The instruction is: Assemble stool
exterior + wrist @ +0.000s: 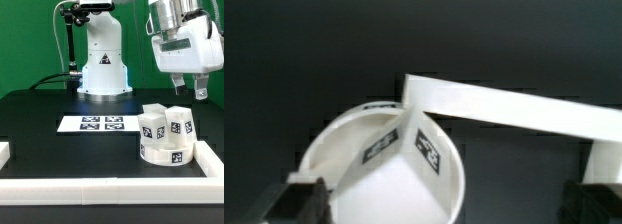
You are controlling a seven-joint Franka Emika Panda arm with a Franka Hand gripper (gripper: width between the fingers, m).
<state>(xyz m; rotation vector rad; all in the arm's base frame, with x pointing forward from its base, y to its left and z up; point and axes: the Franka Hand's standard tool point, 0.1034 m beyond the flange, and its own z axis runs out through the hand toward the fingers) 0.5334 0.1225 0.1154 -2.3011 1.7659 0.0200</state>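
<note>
The stool's round white seat (164, 152) lies on the black table at the exterior view's right, tags on its rim. Three white blocky legs (168, 124) stand bunched on or behind it, each with a tag. My gripper (186, 92) hangs in the air above and slightly right of the stack, fingers apart and empty. In the wrist view the seat (393, 175) lies at the lower left, with a tagged leg (423, 150) on it. My dark fingertips (299, 200) show at both lower corners, wide apart.
White border rails (110, 187) run along the front edge and right side of the table, and one crosses the wrist view (518, 108). The marker board (98, 124) lies flat mid-table. The robot base (104, 72) stands at the back.
</note>
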